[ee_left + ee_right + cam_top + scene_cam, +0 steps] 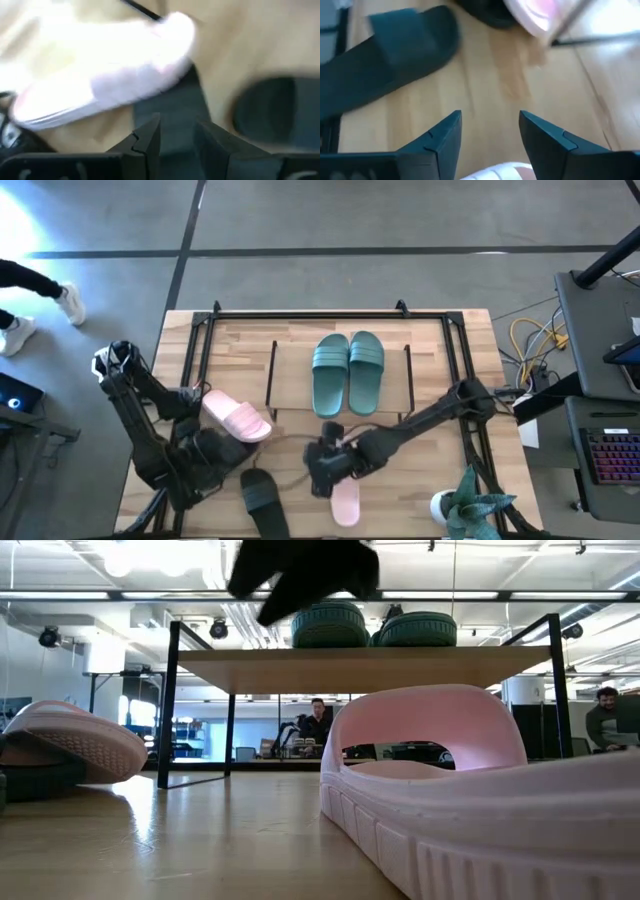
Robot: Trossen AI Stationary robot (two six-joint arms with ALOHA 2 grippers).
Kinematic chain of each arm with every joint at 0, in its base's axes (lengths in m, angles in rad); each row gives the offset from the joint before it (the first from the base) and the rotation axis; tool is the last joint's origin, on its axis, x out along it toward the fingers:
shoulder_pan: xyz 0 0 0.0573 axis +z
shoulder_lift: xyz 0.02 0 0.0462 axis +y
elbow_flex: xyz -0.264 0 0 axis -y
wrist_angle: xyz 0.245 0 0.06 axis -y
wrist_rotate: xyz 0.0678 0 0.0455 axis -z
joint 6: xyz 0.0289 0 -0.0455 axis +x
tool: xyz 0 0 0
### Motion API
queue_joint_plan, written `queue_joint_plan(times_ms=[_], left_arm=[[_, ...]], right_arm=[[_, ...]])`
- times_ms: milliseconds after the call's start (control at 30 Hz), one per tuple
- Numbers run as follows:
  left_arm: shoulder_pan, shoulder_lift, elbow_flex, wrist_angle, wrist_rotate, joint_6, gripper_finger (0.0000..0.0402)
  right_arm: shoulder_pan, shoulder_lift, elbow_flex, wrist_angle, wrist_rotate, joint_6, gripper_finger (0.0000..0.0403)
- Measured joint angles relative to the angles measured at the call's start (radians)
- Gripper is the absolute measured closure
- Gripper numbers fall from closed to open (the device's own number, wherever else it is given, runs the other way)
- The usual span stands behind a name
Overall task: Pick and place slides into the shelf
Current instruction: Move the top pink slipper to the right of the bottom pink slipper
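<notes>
Pink slide [345, 502] lay on the surface at the lower centre of the high view, its long axis running up and down the frame, directly under the right pincer [322, 472], whose fingers were spread and empty. The left pincer [205, 465], at lower left, was farther away, beside the other pink slide [236, 416]; it was partly open and empty

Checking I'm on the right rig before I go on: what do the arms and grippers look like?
Both arms are dark, jointed links. The left arm has a pale fitting at its upper joint. The right arm is slimmer along its forearm. The left gripper and right gripper each end in two dark, angular, wedge-shaped fingers. No markings are readable.
</notes>
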Motion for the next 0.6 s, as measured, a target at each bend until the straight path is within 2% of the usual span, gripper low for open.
queue_joint_plan(times_ms=[100,167,400,500,600], left_arm=[[0.023,-0.039,0.000,-0.117,-0.075,-0.176,0.0309],[0.045,-0.094,-0.001,-0.177,-0.094,-0.239,0.0309],[0.123,-0.470,-0.071,-0.187,-0.103,-0.245,0.0309],[0.138,-0.631,-0.136,-0.145,-0.113,-0.218,0.0309],[0.148,-0.738,-0.220,-0.070,-0.105,-0.190,0.0309]], right_arm=[[-0.021,-0.011,0.000,-0.047,-0.003,0.090,0.0211],[-0.025,-0.016,0.000,-0.054,-0.026,0.113,0.0211],[-0.013,-0.030,-0.001,-0.056,-0.086,0.160,0.0211],[-0.005,-0.030,-0.001,-0.073,-0.082,0.174,0.0211],[0.000,-0.030,-0.001,-0.077,-0.081,0.176,0.0211]])
